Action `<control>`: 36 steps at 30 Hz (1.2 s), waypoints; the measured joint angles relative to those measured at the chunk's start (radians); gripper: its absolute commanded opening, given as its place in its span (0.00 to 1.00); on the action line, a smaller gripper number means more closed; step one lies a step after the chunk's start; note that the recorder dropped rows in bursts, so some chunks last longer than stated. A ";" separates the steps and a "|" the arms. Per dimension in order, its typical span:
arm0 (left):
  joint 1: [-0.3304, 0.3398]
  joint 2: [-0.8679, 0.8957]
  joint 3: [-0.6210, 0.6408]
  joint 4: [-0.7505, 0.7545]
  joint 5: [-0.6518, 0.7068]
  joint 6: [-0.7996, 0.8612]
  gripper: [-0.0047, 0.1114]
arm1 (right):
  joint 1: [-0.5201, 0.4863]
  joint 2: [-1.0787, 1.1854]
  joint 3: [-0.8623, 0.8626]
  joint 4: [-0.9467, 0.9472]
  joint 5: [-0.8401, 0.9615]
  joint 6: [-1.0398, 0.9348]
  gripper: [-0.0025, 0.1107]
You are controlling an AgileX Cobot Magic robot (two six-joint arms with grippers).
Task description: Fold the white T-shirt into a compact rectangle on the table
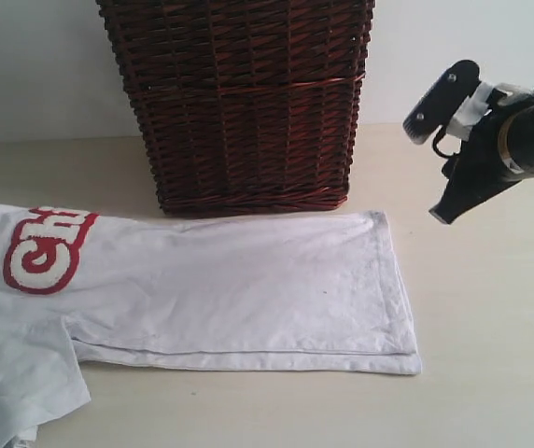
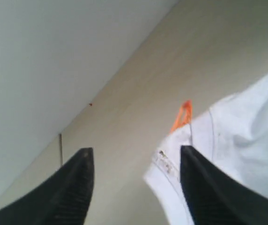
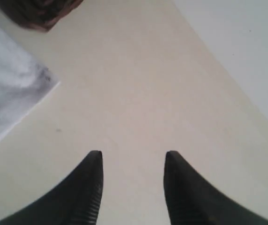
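Your white T-shirt [image 1: 248, 280] lies flat on the table [image 1: 491, 364], doubled lengthwise in front of the wicker basket [image 1: 239, 103]. Both hands are empty: the left gripper [image 2: 135, 149] stands jaws apart beside the collar and its orange neck tag [image 2: 183, 115], and the right gripper [image 3: 134, 152] is spread over bare table near the hem corner. The cotton is soft and limp — pinch only one layer and the stacked edges will likely slide apart, since the smooth matte top offers little friction to hold them.
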 measured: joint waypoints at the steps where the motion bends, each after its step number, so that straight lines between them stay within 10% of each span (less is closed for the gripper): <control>1: 0.000 0.000 0.000 -0.024 -0.004 -0.026 0.60 | 0.000 -0.006 -0.002 0.017 -0.010 0.029 0.28; 5: 0.000 -0.009 0.000 -0.093 0.004 -0.146 0.41 | 0.015 -0.049 -0.005 0.185 -0.028 -0.013 0.06; 8: -0.003 -0.049 0.000 -0.108 0.059 -0.300 0.06 | 0.056 -0.068 -0.007 0.370 -0.014 -0.167 0.02; 17: -0.042 -0.075 -0.170 -0.172 0.771 -0.518 0.05 | 0.115 0.029 -0.057 1.208 0.389 -0.939 0.02; 25: -0.043 -0.070 -0.158 -0.534 1.029 -0.206 0.06 | 0.118 0.150 -0.064 1.537 0.432 -1.151 0.02; 36: -0.056 -0.070 -0.091 -0.564 1.043 -0.131 0.69 | 0.122 0.252 -0.072 1.138 0.556 -0.685 0.02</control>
